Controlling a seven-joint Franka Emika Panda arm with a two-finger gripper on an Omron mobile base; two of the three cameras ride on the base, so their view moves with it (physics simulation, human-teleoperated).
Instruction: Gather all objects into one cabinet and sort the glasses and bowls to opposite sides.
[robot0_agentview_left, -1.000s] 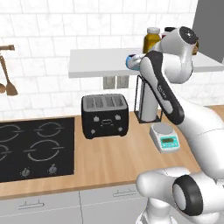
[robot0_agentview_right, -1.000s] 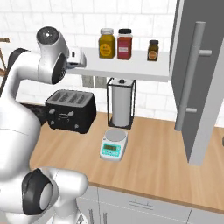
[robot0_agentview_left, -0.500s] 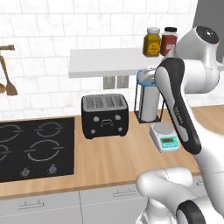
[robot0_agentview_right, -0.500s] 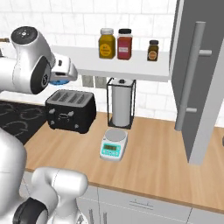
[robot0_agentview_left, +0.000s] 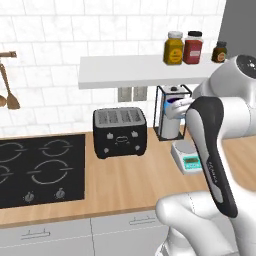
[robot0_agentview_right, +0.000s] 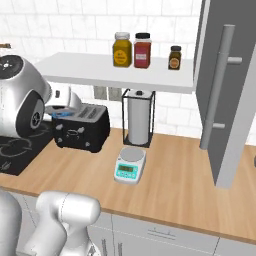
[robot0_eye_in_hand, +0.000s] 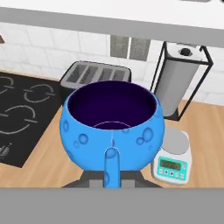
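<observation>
Bowl in hand: I carry the blue bowl (robot0_eye_in_hand: 113, 127) above the counter (robot0_agentview_left: 125, 180), near the toaster (robot0_agentview_left: 120, 132).

My gripper (robot0_eye_in_hand: 112, 168) pinches its handle, both fingers outside the bowl, so it stays upright, mouth up (ready, I judge, for shelving). The cabinet (robot0_agentview_right: 227, 95) stands far right, door open. I count one bowl, three jars on the shelf (robot0_agentview_right: 110, 70), one scale (robot0_agentview_right: 130, 165), one paper towel holder (robot0_agentview_right: 139, 117).
</observation>
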